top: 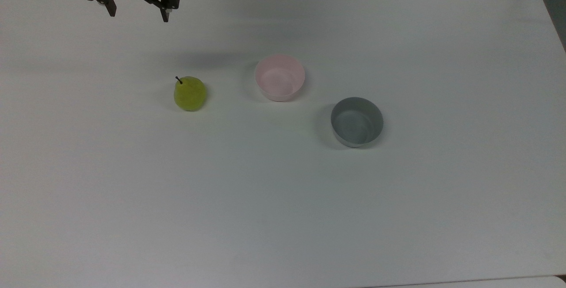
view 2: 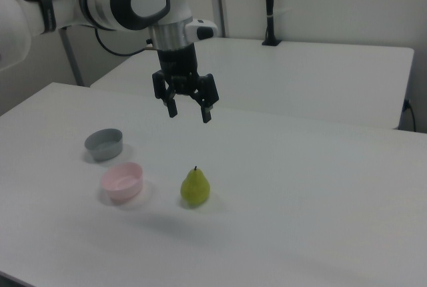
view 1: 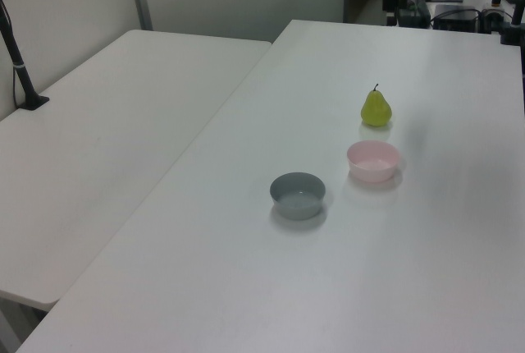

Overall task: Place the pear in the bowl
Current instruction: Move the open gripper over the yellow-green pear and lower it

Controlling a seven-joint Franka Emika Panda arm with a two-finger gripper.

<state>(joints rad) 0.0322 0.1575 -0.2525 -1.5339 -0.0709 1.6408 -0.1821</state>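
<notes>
Gripper (view 2: 189,113) hanging with its two fingers spread wide and nothing between them, high above the white table (top: 283,199).

In the right view the pear (view 2: 195,187) is standing upright on the table well below the gripper, at about 6 o'clock from it, stem up. In the top view the gripper (top: 138,15) is sitting near the top edge, and the pear (top: 190,94) is lying off at its 5 o'clock, well apart. The pink bowl (top: 280,78) is resting at the pear's 3 o'clock, near but not touching, with a grey bowl (top: 357,122) farther along at 4 o'clock.
</notes>
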